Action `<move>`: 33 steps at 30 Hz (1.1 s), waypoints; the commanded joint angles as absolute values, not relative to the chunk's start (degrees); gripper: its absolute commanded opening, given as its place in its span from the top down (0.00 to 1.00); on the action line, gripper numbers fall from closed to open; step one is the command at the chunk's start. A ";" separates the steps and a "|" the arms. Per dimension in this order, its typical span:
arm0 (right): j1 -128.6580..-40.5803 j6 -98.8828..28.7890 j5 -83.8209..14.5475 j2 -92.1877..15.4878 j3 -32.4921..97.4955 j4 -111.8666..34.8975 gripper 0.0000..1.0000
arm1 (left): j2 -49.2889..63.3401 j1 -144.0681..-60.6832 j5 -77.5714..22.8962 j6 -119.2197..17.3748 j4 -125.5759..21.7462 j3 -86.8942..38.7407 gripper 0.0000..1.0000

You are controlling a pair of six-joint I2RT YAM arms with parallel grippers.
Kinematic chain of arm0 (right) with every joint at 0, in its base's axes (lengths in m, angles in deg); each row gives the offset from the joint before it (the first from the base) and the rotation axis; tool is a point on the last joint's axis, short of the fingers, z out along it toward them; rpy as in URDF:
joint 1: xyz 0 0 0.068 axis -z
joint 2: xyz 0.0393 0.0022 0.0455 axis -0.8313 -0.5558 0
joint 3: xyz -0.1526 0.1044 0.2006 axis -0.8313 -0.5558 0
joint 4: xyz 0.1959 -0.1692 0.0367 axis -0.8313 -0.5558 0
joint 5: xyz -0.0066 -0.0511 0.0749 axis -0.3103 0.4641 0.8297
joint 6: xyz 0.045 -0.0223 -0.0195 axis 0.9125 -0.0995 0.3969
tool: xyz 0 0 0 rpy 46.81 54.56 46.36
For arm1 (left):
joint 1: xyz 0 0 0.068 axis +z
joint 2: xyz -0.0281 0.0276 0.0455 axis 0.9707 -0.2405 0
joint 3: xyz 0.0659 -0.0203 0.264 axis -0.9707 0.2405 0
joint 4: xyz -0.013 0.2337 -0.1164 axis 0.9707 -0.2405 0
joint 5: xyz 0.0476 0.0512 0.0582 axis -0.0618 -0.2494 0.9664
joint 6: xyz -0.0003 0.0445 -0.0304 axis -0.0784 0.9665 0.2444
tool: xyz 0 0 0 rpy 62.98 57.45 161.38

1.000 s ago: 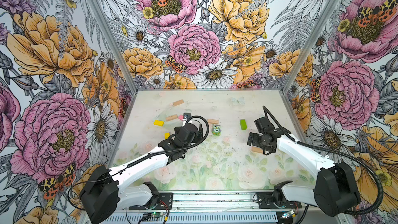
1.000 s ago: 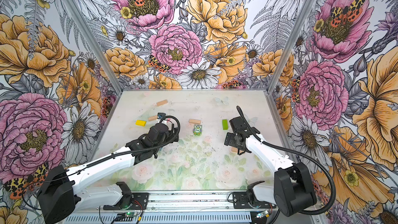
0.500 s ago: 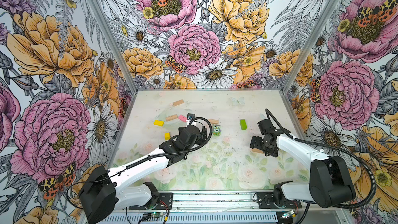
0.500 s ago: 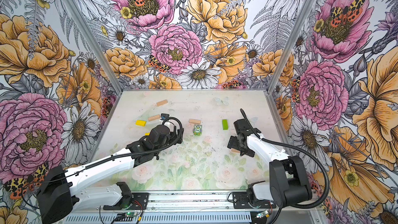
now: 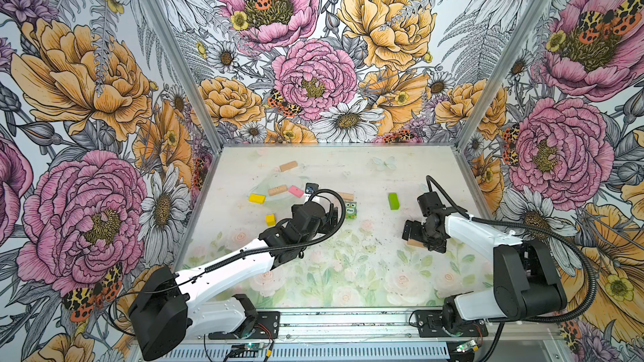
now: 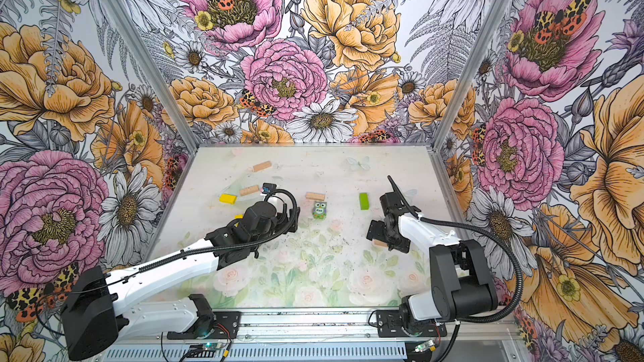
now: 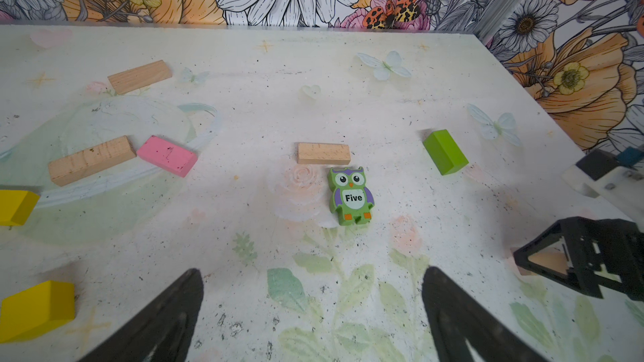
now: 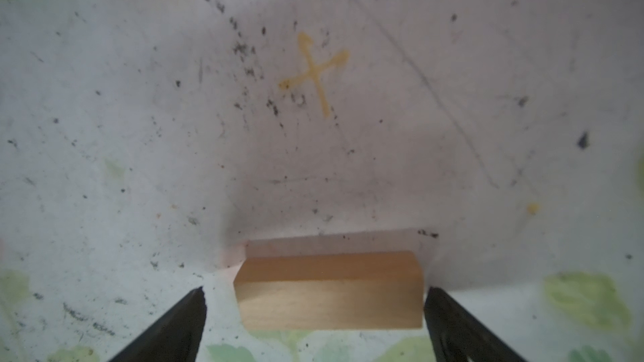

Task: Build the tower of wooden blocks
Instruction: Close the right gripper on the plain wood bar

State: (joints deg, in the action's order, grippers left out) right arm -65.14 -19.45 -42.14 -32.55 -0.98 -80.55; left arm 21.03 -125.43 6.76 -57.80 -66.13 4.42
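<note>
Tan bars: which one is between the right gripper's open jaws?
The lone tan bar at the right, bracketed by the right gripper. The other three lie elsewhere: by the owl piece, by the pink bar, and farthest back.

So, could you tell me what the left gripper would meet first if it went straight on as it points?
Probably the owl-printed piece, lying ahead of the open left gripper, with a tan bar just behind it. Its height is unclear, so it might pass over.

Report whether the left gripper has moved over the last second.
Yes. In a top view the left gripper has shifted slightly right, toward the owl block.
</note>
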 commanded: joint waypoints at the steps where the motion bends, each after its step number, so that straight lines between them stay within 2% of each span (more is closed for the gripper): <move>1: -64.84 -21.19 -39.98 -32.81 -1.33 -78.83 0.00 | 21.44 -125.93 5.85 -57.25 -64.68 3.17 0.01; 12: -66.00 -21.95 -37.97 -32.34 -1.16 -77.84 0.02 | 21.75 -126.23 6.20 -58.23 -64.23 3.45 0.01; 19: -68.61 -21.68 -42.25 -35.22 0.12 -78.07 0.14 | 21.76 -126.27 6.38 -58.41 -64.22 3.63 0.01; 21: -69.50 -21.34 -43.44 -35.85 0.52 -78.27 0.15 | 21.97 -126.29 6.34 -58.44 -64.22 3.72 0.01; 33: -70.60 -20.40 -45.89 -37.70 2.09 -78.89 0.13 | 22.98 -126.48 6.90 -58.31 -64.44 3.98 0.01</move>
